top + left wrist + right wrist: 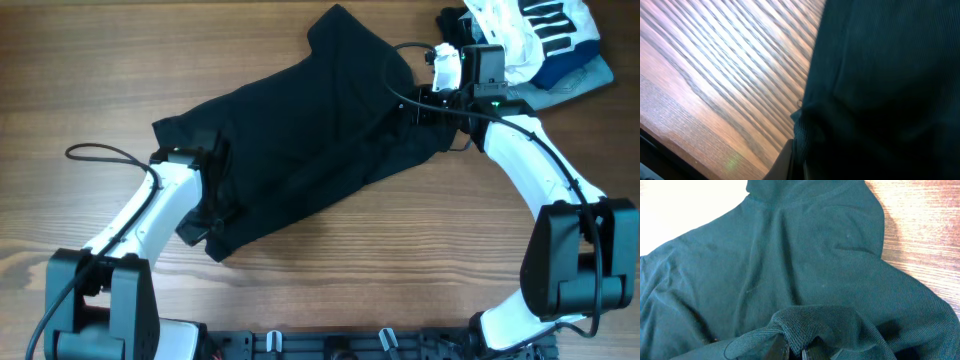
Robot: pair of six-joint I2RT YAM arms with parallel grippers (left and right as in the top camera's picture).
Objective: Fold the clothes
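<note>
The black garment (300, 130) lies spread across the middle of the table, running from lower left to upper right. My left gripper (213, 190) is shut on its lower-left edge; in the left wrist view the fingers (799, 162) pinch a fold of the dark fabric (880, 75) just above the wood. My right gripper (432, 98) is shut on the garment's right edge; in the right wrist view the fingers (794, 351) pinch a raised fold of the cloth (790, 255).
A white garment with black stripes (530, 30) lies on a light-blue denim piece (575, 80) at the back right corner, just behind my right wrist. Bare wood table (120, 70) surrounds the garment.
</note>
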